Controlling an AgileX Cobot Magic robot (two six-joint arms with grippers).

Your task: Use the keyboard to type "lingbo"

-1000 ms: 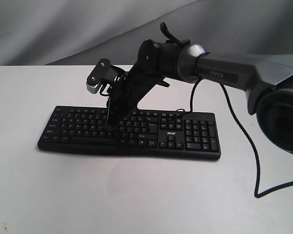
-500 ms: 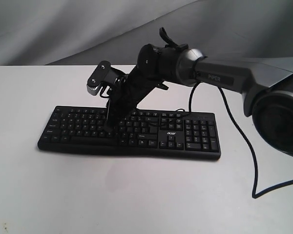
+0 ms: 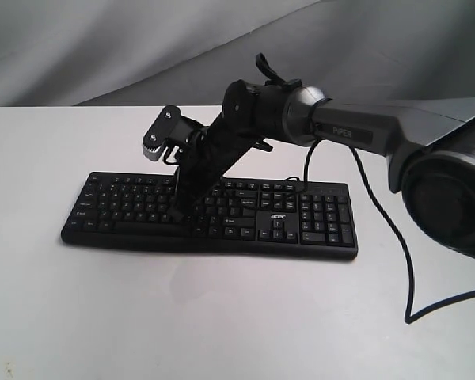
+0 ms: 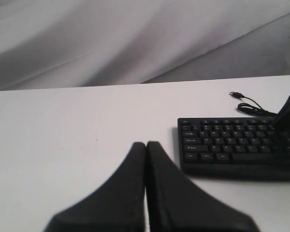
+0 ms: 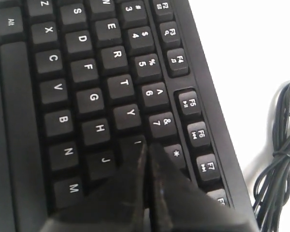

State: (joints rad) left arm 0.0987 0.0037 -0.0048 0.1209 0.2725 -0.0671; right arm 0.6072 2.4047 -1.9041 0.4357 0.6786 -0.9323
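Note:
The black keyboard [image 3: 317,215] lies across the middle of the white table [image 3: 222,317], number pad to the right. My right gripper [image 3: 178,214] reaches over from the right and points steeply down onto the letter keys left of centre. In the right wrist view the right gripper [image 5: 146,145] is shut with nothing in it. Its tips sit at the U key, beside the 7 and 8 keys of the keyboard [image 5: 87,72], and hide the keys under them. My left gripper [image 4: 145,144] is shut and empty above bare table, left of the keyboard [image 4: 222,145].
The keyboard's thin black USB cable [image 4: 249,102] curls on the table behind it, and the cable [image 5: 280,164] also shows in the right wrist view. The arm's own black cable [image 3: 384,214] hangs down at the right. Grey cloth [image 3: 103,47] backs the table.
The right arm has shifted a little to the left and its tips have dropped slightly on the same part of the keyboard. The keyboard has not moved.

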